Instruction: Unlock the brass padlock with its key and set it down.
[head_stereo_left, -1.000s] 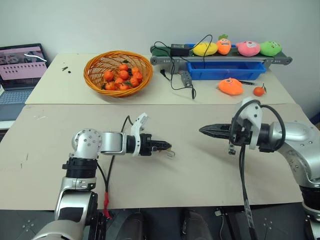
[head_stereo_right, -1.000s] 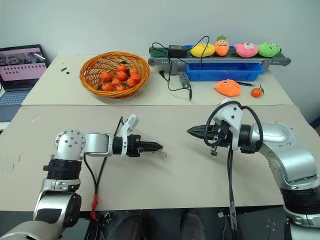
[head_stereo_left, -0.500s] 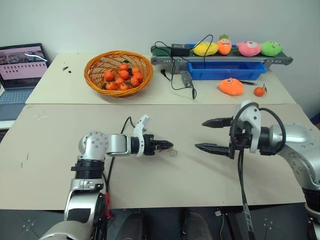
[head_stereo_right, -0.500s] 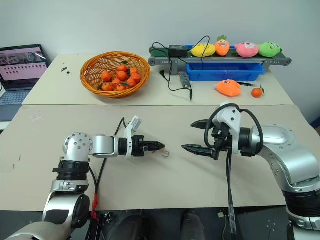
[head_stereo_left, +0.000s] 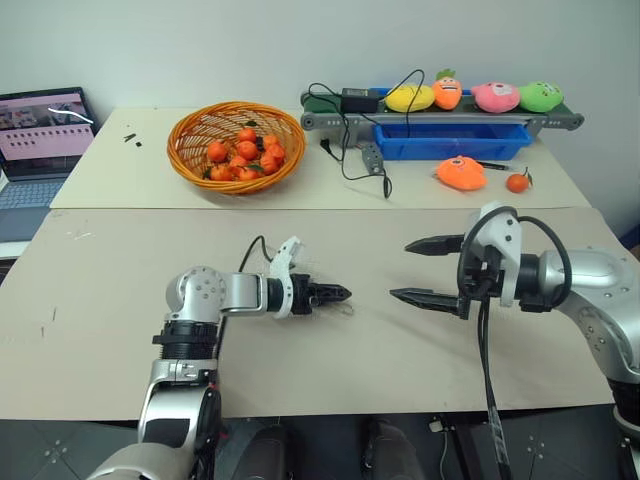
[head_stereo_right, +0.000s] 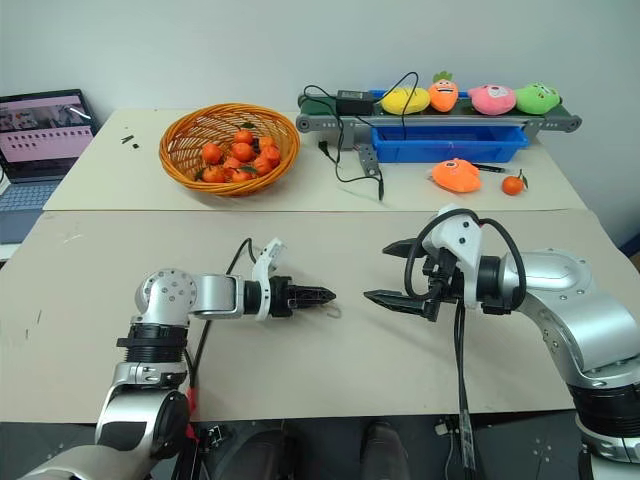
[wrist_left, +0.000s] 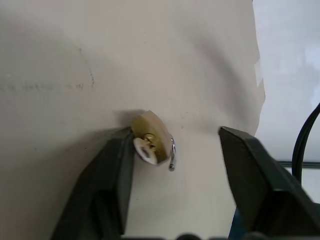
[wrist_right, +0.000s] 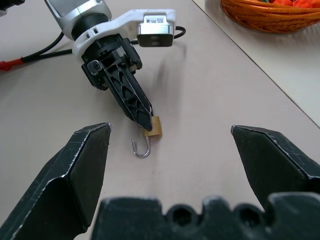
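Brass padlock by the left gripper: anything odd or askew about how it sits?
The brass padlock lies on the table against one finger of the open left gripper, its shackle swung open and the key in its base. Nothing looks damaged.

basket (head_stereo_left: 190, 160): orange wicker, on the far counter (head_stereo_left: 120, 175), left of centre
small oranges (head_stereo_left: 244, 152): heaped inside the basket
laptop (head_stereo_left: 40, 135): open, at the far left edge, pink screen lit
conveyor (head_stereo_left: 440, 120): along the back right, black power brick (head_stereo_left: 359, 99) and looping cables at its left end
plush toys (head_stereo_left: 470, 96): yellow, orange, pink and green, in a row on the conveyor
blue tray (head_stereo_left: 450, 140): in front of the conveyor
orange plush (head_stereo_left: 461, 173): lying on the counter near the tray
loose orange (head_stereo_left: 517, 182): just right of that plush
black specks (head_stereo_left: 131, 137): left of the basket
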